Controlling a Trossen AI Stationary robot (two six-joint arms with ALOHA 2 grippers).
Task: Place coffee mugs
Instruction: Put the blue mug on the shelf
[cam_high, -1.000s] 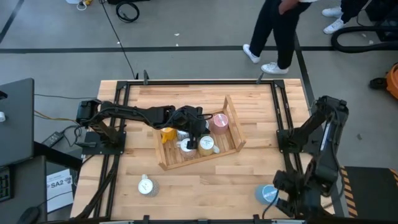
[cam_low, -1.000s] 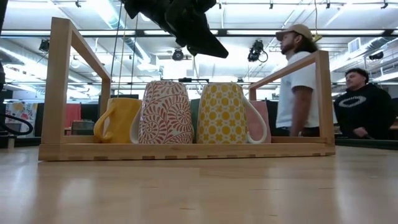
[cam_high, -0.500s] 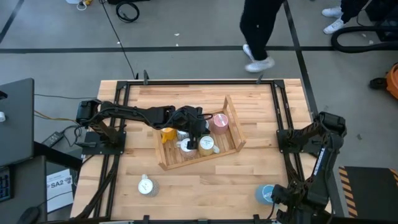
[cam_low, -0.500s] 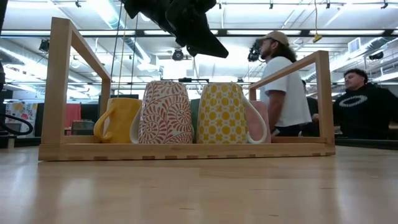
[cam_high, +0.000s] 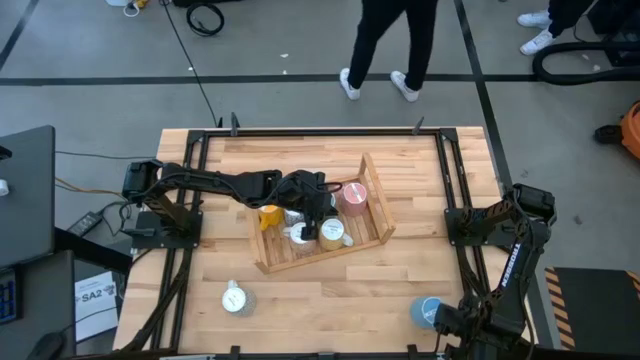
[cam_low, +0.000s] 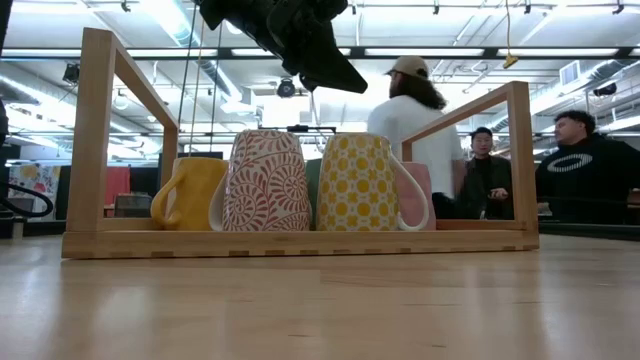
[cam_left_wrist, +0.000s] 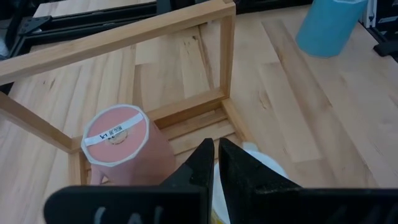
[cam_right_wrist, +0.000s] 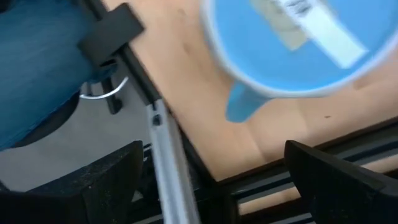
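A slatted wooden tray holds an orange mug, a red-patterned mug, a yellow-patterned mug and a pink mug, all standing rim down. My left gripper is shut and hovers above the tray between the pink and yellow-patterned mugs, clear of them in the low view. A blue mug stands upside down near the table's near right corner. My right gripper is open, at the table's near edge just short of the blue mug.
A pale mug stands alone on the table's near left part. Bare wood lies between it and the blue mug. The black table frame runs close by my right gripper. People stand and walk beyond the far edge.
My right arm has folded and sunk toward the table's near edge, bringing its gripper lower beside the blue mug. A person beyond the far edge has walked toward the left. My left arm and the mugs have kept still.
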